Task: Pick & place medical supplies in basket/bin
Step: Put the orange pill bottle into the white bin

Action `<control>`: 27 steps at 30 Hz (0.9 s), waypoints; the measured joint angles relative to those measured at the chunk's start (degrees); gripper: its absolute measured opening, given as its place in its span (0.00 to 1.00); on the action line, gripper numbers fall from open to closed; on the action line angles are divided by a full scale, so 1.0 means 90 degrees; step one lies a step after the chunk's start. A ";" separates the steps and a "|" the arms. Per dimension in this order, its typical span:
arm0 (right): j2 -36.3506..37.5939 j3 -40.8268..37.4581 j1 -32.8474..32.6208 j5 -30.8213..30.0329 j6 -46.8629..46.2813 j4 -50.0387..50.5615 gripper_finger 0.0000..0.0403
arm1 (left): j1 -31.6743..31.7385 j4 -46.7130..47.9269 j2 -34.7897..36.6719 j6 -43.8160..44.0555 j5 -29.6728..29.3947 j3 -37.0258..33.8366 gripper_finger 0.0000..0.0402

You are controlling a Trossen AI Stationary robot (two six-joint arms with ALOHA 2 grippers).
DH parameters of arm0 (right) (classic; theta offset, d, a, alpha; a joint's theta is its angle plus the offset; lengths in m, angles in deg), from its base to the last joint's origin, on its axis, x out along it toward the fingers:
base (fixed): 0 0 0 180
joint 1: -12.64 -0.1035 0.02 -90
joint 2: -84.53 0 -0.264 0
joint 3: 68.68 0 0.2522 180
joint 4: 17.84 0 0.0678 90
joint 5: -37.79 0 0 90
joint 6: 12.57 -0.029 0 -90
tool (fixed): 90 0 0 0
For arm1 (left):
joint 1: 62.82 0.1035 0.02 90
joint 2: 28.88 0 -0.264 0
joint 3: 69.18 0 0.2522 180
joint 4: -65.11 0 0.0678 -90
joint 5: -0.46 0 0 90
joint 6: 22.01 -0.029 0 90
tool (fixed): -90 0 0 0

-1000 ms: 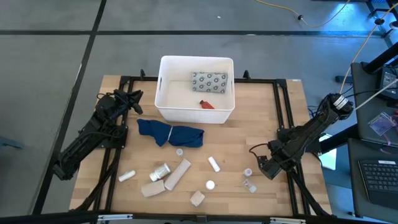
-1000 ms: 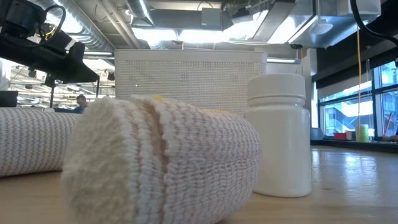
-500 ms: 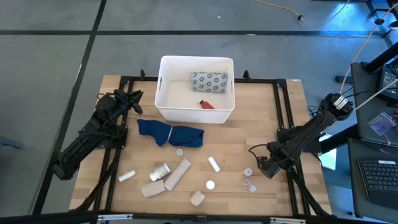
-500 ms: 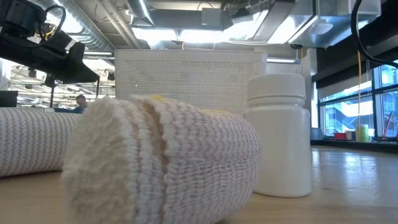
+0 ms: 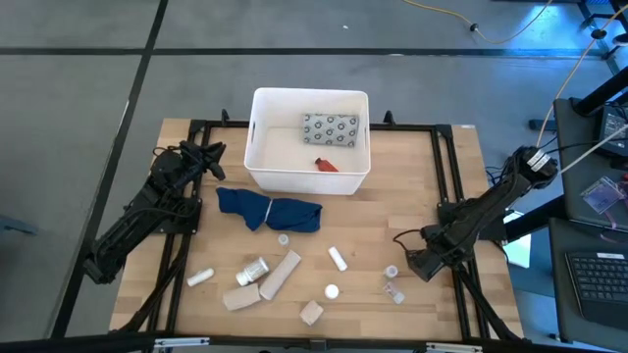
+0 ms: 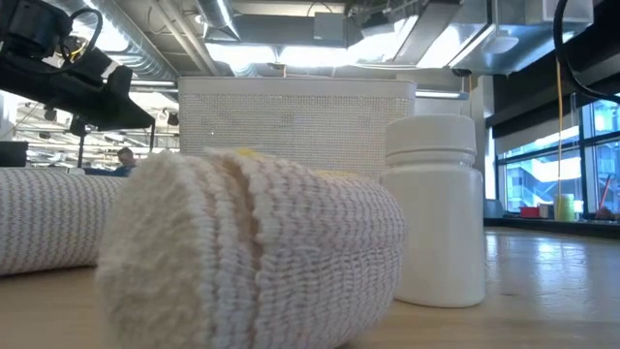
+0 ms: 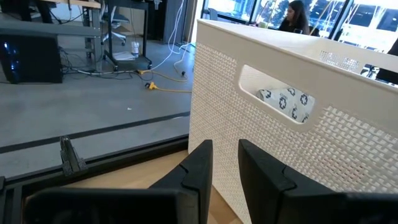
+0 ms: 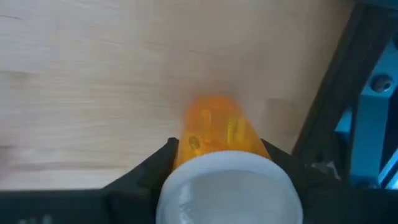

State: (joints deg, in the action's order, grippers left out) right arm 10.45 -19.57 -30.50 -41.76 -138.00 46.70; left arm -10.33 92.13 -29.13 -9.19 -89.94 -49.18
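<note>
Right claw (image 8: 217,163) newly hugging orange, white-capped vial (image 8: 217,134)

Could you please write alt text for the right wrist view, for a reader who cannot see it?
The right end effector has its two dark fingers on either side of an orange vial with a white cap, seen close up from the cap end. Behind it lies the pale wooden table.

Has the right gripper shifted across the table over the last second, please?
Barely, if at all. In the high view the right gripper sits at the same spot beside the black frame rail, its fingers flanking an orange vial.
</note>
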 joint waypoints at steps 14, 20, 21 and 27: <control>0.0317 0.1732 0.1165 -0.3836 0.3130 0.0002 0.44 | -0.0001 0.0000 -0.0002 -0.0005 0.0000 0.0000 0.18; 0.0328 0.3027 0.1995 -0.4984 0.5794 -0.0236 0.49 | 0.0000 -0.0001 0.0000 -0.0009 -0.0001 0.0000 0.18; 0.0328 0.3245 0.2158 -0.5074 0.6318 -0.0370 0.49 | 0.0000 -0.0002 -0.0002 -0.0007 -0.0001 0.0000 0.18; 0.0328 0.4304 0.3546 -0.4666 0.9723 -0.1525 0.45 | 0.0000 -0.0012 0.0000 -0.0007 0.0000 0.0000 0.18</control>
State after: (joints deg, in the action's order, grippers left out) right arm 13.40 19.17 1.41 -83.76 -50.49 32.98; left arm -10.33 92.02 -29.13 -9.26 -89.94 -49.18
